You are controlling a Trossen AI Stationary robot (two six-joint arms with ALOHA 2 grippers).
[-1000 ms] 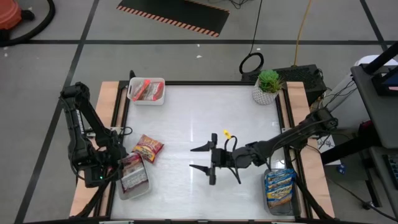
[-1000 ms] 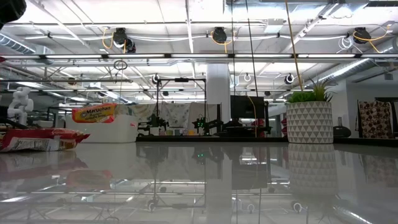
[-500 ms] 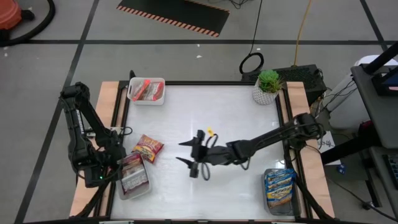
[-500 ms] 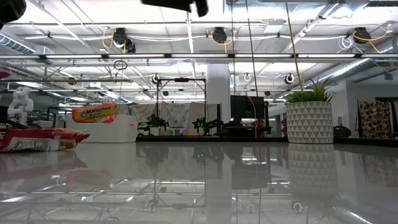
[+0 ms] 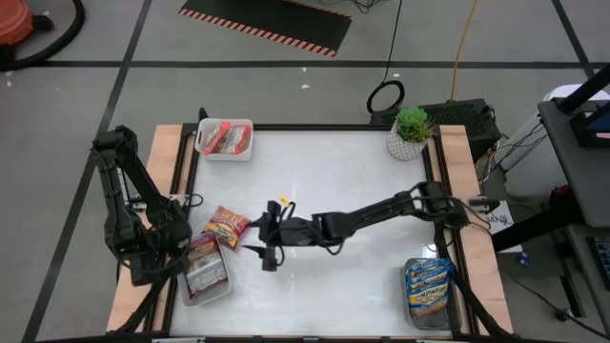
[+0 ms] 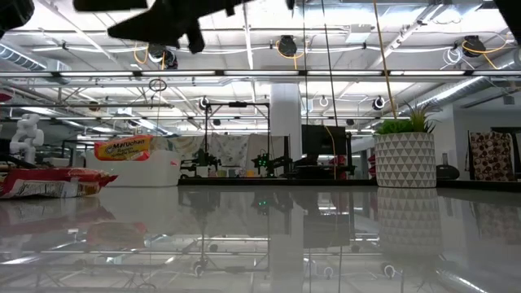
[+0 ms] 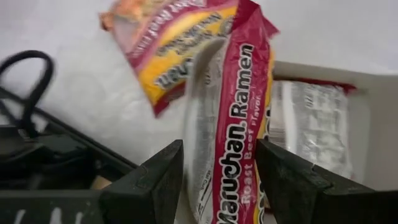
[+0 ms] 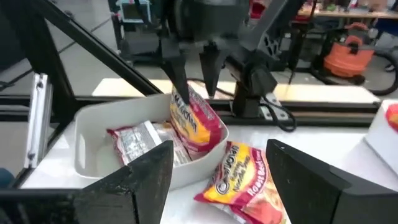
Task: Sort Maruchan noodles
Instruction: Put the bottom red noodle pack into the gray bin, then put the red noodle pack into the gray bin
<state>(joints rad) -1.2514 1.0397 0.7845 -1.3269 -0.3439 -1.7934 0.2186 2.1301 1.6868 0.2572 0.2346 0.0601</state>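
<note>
A dark red Maruchan noodle packet stands on edge in the white bin at the table's near left, with my left gripper part open around it from above. Another packet lies flat in that bin. A loose dark red and yellow packet lies flat on the table just beyond the bin. My right gripper hangs open above the table, right of the loose packet, pointing at it and at the bin, with nothing between its fingers. My left gripper has the dark red packet's upper end between its two fingers, one by each flat face. The fingers point steeply down from above. The packet stands tilted, and its lower end rests inside the bin.
A white bin with orange-red packets stands at the far left corner. A clear bin with blue packets sits at the near right. A potted plant stands at the far right. Wooden rails border the table's left and right sides.
My right gripper has swept from the table's middle toward its left edge, sinking a little and staying open, and now stands close to the loose packet. My left gripper has stayed over the bin and has turned slightly on the spot.
</note>
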